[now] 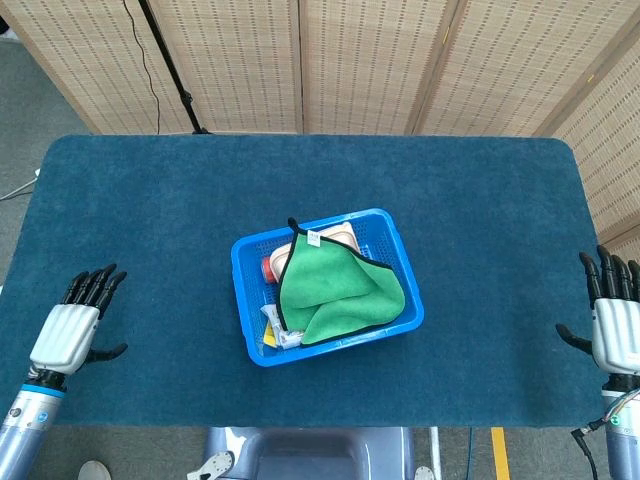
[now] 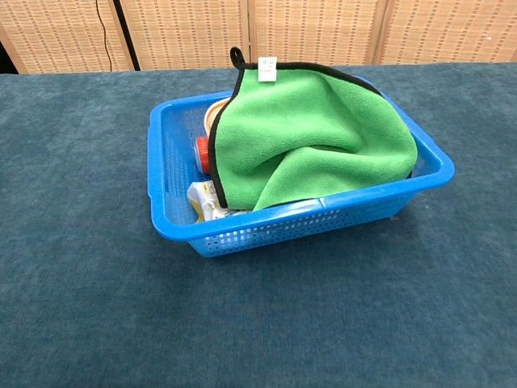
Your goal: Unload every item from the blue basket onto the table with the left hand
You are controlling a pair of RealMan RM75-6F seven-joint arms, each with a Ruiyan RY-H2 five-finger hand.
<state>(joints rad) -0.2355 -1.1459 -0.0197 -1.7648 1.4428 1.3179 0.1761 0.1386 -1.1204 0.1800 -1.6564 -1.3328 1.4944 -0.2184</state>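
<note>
The blue basket [image 1: 251,320] [image 2: 167,194] stands in the middle of the table. A green cloth [image 1: 335,290] [image 2: 311,145] with a black hem and a white tag lies over most of its contents and drapes onto the right rim. Under it peek a red-capped item [image 1: 270,268] [image 2: 202,153], a pale round item [image 1: 340,232] [image 2: 214,113] and a white-yellow packet [image 1: 275,330] [image 2: 203,202]. My left hand [image 1: 75,325] hovers open over the table's front left, far from the basket. My right hand [image 1: 612,315] hovers open at the front right edge. Neither hand shows in the chest view.
The dark teal table [image 1: 150,200] [image 2: 81,307] stretches wide around the basket. Woven folding screens [image 1: 350,60] stand behind it. A black cable [image 1: 170,65] runs down at the back left.
</note>
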